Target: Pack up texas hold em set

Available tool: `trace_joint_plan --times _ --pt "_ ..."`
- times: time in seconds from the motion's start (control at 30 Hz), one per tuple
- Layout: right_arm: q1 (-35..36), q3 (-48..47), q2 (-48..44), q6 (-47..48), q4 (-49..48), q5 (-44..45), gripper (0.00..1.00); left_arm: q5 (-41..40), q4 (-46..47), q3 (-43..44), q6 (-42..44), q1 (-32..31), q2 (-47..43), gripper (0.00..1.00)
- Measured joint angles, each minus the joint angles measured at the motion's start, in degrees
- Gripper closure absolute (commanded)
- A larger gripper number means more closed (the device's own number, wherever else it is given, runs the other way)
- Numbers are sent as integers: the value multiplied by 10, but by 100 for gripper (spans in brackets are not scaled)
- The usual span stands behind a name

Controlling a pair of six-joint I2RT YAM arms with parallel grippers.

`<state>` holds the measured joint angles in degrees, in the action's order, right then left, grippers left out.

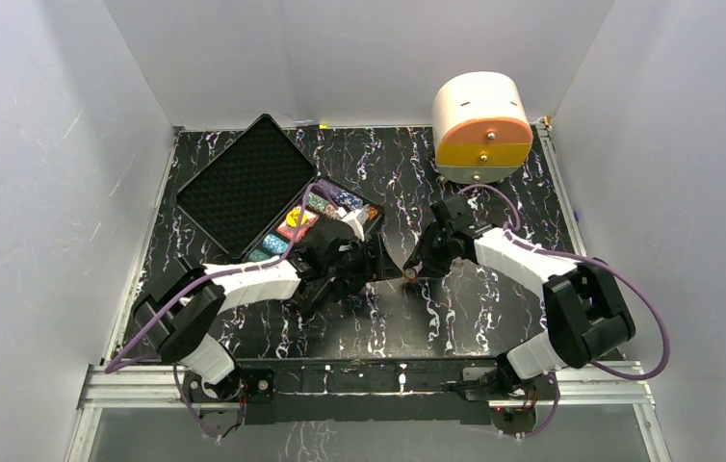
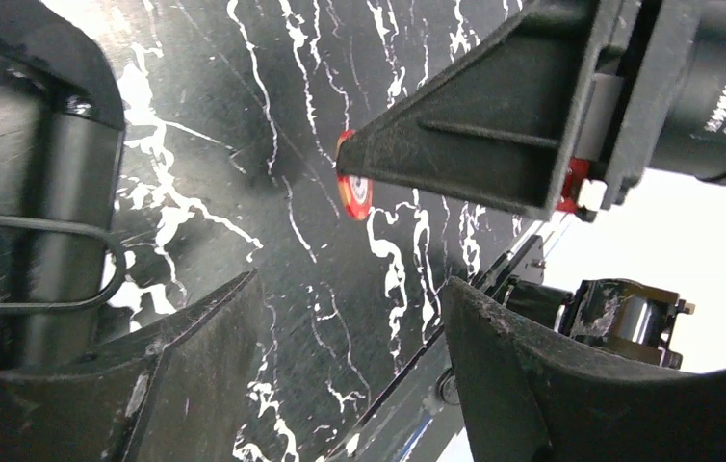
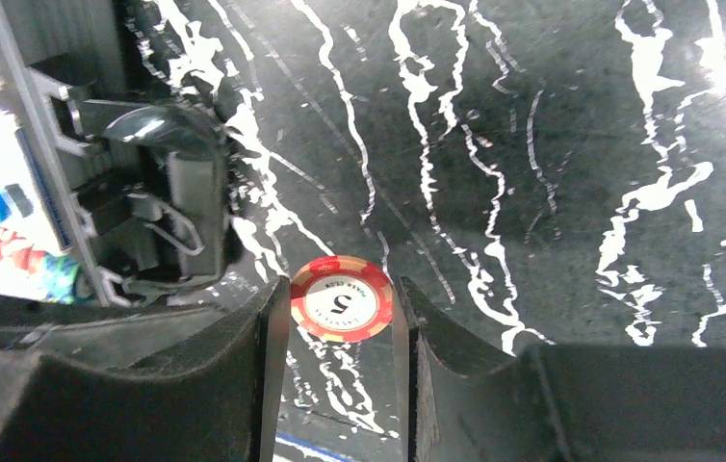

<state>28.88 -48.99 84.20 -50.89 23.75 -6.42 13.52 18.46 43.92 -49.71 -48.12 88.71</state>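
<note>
Across the black, white-veined marble-look counter (image 1: 388, 332), boxed by white walls (image 1: 51, 144), I see open surface toward the front edge. At centre my right claw (image 3: 340, 294) is clenched on a red round poker chip marked 5 (image 3: 342, 300); my left claw (image 2: 348, 289) stands released just beside it. The open black rectangular hard plastic case (image 1: 244, 183) lies far left, and a white-and-orange rounded drawer box (image 1: 481, 125) far right.

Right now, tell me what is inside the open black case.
Rows of multicoloured poker chips fill the visible part of the case; dark foam lines its lid. The left arm covers the near end, so anything there is hidden.
</note>
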Motion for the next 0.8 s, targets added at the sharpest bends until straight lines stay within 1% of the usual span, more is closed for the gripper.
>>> trace_joint_plan --times 0.27,0.37,0.5,0.73,0.8 --pt "0 25 -37 -38 -27 -46 53 -10 89 -11 -58 -14 45 49" --pt "0 33 -39 -52 -37 -64 53 -11 113 -11 -71 -14 56 61" --pt "0 39 -39 -66 -49 -79 53 -11 128 -11 -82 -14 58 74" --pt "-3 39 -40 -81 -62 -94 53 -20 130 -12 -82 -14 70 100" --pt "-3 39 -40 -86 -64 -98 53 -22 131 -12 -79 -14 71 100"
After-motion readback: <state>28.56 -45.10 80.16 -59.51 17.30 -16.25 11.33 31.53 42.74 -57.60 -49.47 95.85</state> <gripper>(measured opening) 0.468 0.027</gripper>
